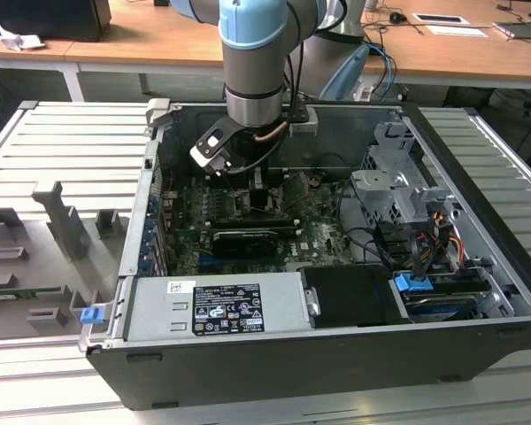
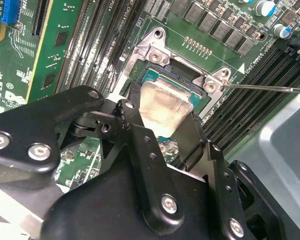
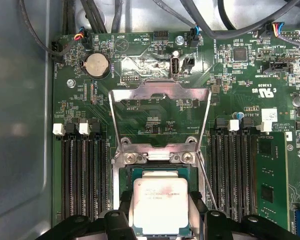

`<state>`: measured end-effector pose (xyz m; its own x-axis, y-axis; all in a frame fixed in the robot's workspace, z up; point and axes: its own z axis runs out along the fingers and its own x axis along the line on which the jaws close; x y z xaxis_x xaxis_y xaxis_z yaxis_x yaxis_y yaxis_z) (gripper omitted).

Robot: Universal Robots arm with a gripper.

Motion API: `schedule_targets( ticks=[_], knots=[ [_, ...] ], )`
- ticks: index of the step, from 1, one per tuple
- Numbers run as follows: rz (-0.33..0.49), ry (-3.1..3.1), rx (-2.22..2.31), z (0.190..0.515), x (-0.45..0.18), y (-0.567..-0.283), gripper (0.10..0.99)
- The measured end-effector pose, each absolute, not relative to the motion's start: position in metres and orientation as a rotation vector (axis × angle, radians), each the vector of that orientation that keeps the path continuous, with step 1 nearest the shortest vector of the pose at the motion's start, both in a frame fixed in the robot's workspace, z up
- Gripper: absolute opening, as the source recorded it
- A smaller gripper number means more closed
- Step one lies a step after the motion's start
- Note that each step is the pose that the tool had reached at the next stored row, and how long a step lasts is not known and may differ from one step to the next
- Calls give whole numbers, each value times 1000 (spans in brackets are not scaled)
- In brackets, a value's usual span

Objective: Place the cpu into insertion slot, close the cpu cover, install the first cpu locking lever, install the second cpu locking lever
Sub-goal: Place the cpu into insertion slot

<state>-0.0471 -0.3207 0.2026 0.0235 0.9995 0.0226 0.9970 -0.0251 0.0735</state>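
Cpu (image 3: pixel 159 200) is clamped btwn my gripper's (image 3: pixel 160 220) fingers (image 3: pixel 124 207), which are closed just to chip width, one on each side edge. I hold it right over the insertion slot (image 2: pixel 182 76), prob. not seated yet, so step 1 is in hand. Seating calls for cpu square to recess, level, no tilt. Beyond it the cpu cover (image 3: pixel 160 86) stands swung open; memory slots (image 3: pixel 80 175) flank both sides.

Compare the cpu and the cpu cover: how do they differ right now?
The cpu is a solid pale plate; the cpu cover is an open frame with a large window. The cpu lies over the insertion slot between the fingers; the cpu cover is swung open, away from it. Both are silvery, squarish metal.
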Motion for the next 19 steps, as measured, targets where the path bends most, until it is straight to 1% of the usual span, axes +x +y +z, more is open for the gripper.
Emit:
schedule_targets(
  ticks=[6, 7, 8, 13, 19],
  knots=[
    [105, 2167, 2221, 202, -47, -321, 525],
    [105, 2167, 2221, 202, -47, -321, 541],
    [105, 2167, 2221, 202, -47, -321, 604],
    [105, 2167, 2221, 203, -47, -321, 604],
    [105, 2167, 2221, 212, -47, -321, 604]
  ],
)
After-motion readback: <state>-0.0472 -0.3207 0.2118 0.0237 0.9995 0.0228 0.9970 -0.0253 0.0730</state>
